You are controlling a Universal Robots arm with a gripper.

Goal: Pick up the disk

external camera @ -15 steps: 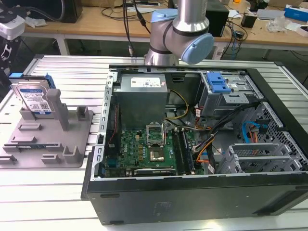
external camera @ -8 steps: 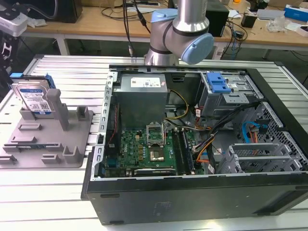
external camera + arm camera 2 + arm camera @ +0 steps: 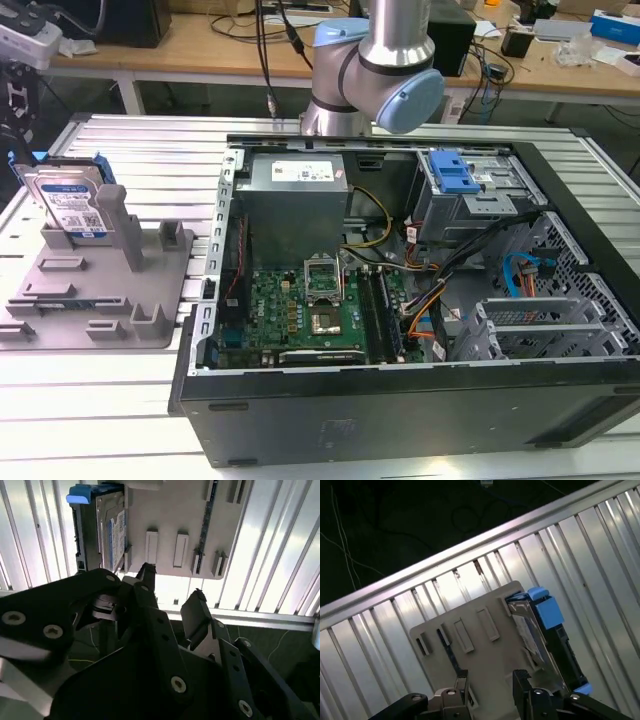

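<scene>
In the exterior view, the slatted worktop (image 3: 130, 150) carries a post fixture (image 3: 100, 290) at 9 o'clock. An open computer case (image 3: 400, 420) lies from the centre to 3 o'clock, just beside the fixture. The disk (image 3: 72, 205) stands on edge at the fixture's 11 o'clock corner, against an upright post (image 3: 118, 225). Inside the case, the power-supply box (image 3: 295, 195) sits at 11 o'clock, the motherboard (image 3: 300, 315) at 7 o'clock and the drive cage (image 3: 470, 195) at 1 o'clock. The robot arm (image 3: 375, 60) rises behind the case at 12 o'clock. In the first wrist view, the tool (image 3: 491, 676) hangs over the fixture's edge, apart from the disk.
</scene>
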